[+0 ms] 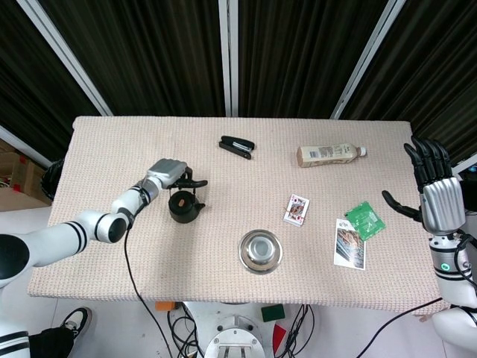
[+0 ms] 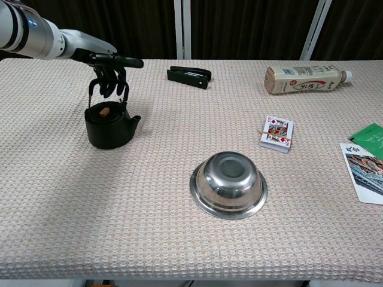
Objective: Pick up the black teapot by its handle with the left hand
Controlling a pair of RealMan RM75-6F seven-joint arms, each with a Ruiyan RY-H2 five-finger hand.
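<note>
The black teapot [image 1: 183,207] [image 2: 108,125] stands upright on the beige cloth at the left, its wire handle raised. My left hand [image 1: 168,173] [image 2: 105,66] is right above it. Its fingers [image 2: 111,82] hang down over the top of the handle and touch it, while the thumb sticks out straight to the right. The pot's base rests on the cloth. Whether the fingers wrap under the handle is hidden. My right hand [image 1: 436,195] is held up off the table's right edge with fingers spread and nothing in it, seen only in the head view.
A black stapler [image 2: 188,76] lies at the back centre and a bottle [image 2: 308,79] lies on its side at the back right. A card deck [image 2: 276,133], an upturned steel bowl [image 2: 228,183], a green packet [image 2: 371,134] and a picture card [image 2: 365,170] lie to the right.
</note>
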